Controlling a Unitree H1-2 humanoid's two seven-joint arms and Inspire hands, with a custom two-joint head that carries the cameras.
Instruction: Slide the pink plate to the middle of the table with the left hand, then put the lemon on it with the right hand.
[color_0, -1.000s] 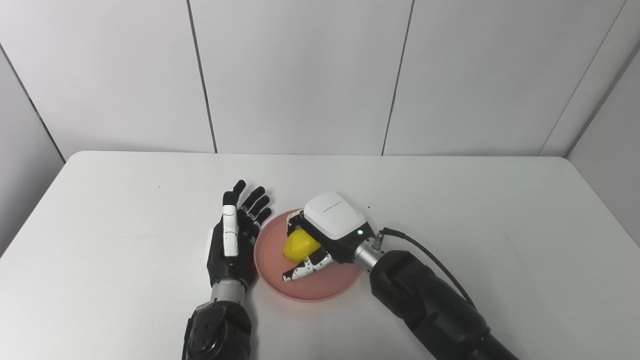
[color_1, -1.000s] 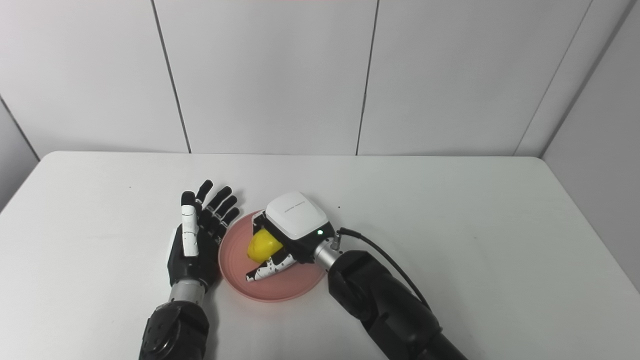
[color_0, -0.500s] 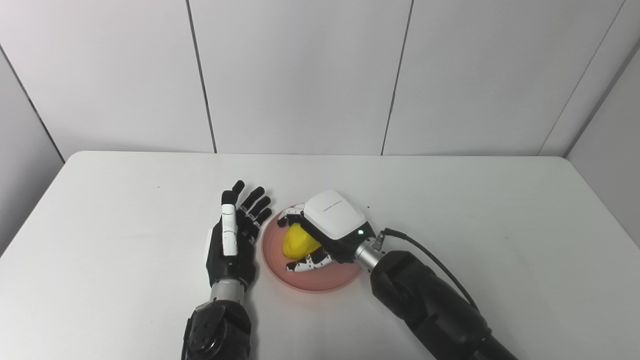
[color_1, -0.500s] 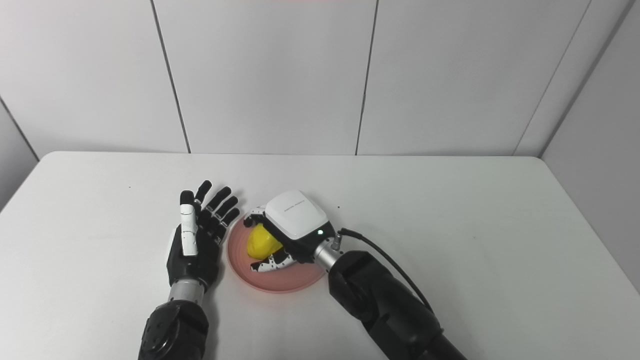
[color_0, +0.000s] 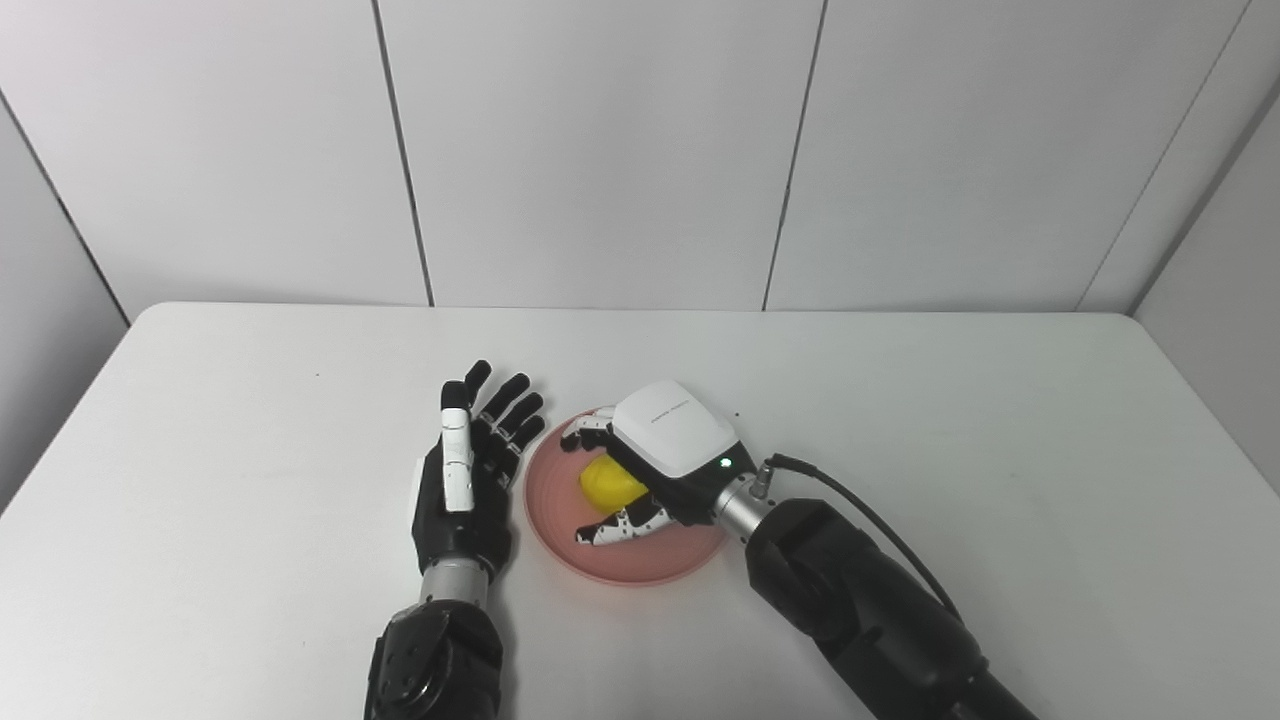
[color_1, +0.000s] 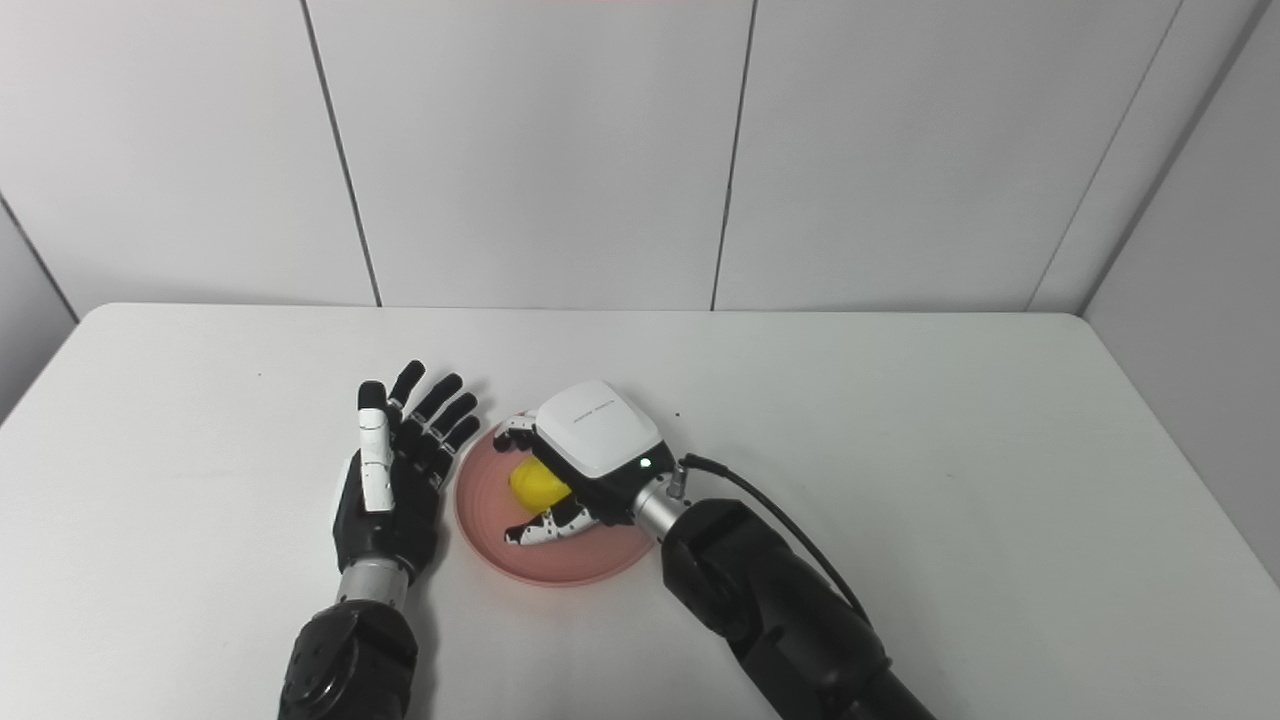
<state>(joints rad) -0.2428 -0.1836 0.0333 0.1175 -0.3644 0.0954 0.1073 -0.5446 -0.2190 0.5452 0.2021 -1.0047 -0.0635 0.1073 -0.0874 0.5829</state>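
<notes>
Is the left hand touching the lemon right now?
No, the left hand stands open beside the pink plate, while the lemon lies under the right hand.

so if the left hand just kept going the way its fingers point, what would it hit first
Probably nothing: the left hand points up-table, slightly right, passing left of the pink plate. Beyond its fingers only bare table shows, though depth is unclear.

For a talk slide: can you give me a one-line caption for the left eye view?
Right hand sets the lemon on the pink plate while the open left hand waits beside it.
</notes>
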